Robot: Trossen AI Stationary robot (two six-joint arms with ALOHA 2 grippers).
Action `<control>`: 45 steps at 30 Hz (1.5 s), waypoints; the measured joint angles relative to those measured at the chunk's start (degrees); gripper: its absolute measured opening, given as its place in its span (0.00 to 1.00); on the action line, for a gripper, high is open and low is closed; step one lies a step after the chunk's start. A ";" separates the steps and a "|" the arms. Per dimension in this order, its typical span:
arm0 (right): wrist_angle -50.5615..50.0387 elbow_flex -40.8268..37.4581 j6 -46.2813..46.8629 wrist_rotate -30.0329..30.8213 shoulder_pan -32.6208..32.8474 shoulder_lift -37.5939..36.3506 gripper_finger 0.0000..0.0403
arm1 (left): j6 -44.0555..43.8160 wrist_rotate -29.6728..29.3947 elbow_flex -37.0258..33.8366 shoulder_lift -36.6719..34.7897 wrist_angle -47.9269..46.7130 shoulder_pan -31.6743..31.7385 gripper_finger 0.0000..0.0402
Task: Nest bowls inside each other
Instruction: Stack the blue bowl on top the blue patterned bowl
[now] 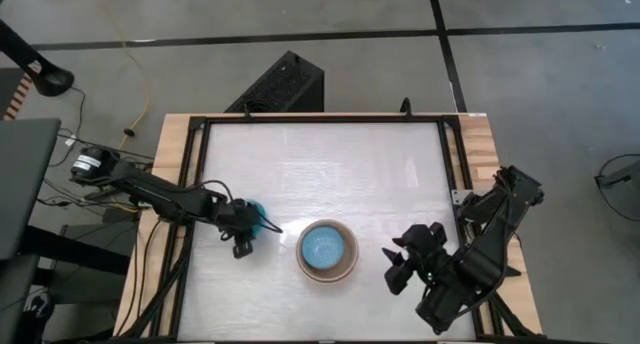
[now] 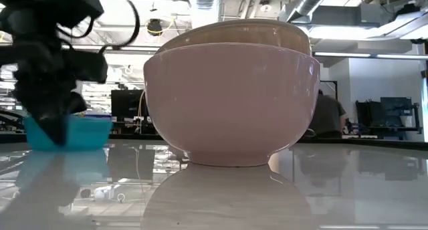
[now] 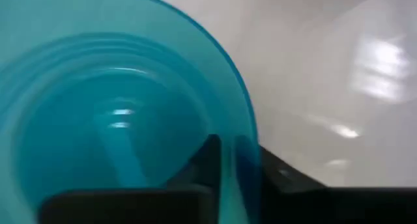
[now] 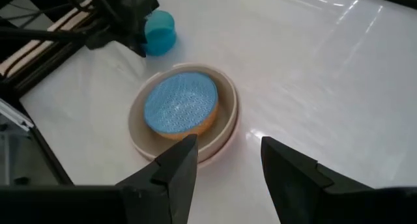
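Note:
The small teal bowl (image 1: 260,216) stands upright on the white table (image 1: 330,164), left of centre, its base on the tabletop (image 2: 80,135). My left gripper (image 1: 247,227) is shut on its rim, coming down from the left side. Near the middle of the table stands a stack of bowls (image 1: 327,250): a bowl, light blue inside and orange outside, sits inside larger pale bowls (image 2: 231,103). My right gripper (image 1: 397,266) hangs open right of the stack, above the table, with nothing between its fingers (image 4: 228,152). My left gripper has the teal bowl's wall at the rim (image 3: 238,142), with one finger (image 3: 207,160) inside the bowl and the other (image 3: 280,175) outside. The fingers slant down onto it from the table's left side. The bowl stands upright on the table.
A black frame (image 1: 195,174) borders the table on its left, far and right sides. The white surface behind the stack and between the two grippers holds nothing else. A dark box (image 1: 285,84) stands on the floor beyond the far edge.

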 joint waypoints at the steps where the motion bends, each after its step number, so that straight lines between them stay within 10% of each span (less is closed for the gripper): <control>1: -0.01 -0.02 -0.15 -0.38 -0.02 0.03 0.50 | -0.66 0.78 0.00 -0.21 2.44 -0.16 0.05; 12: 0.04 -4.59 2.12 -1.21 2.97 -0.87 0.50 | 2.76 -0.34 17.16 -4.77 14.03 -6.08 0.00; 19: 1.61 -16.50 18.89 -2.18 8.84 -2.93 0.50 | 9.90 0.59 33.65 9.81 8.97 -5.16 0.00; 31: 4.20 -17.64 20.54 -2.72 14.75 -2.59 0.50 | 18.58 -0.10 61.38 38.68 -15.58 -4.83 0.00; 45: 1.90 -17.64 20.96 -3.60 21.53 -2.59 0.50 | 15.51 -0.53 76.11 52.35 -22.27 -4.87 0.01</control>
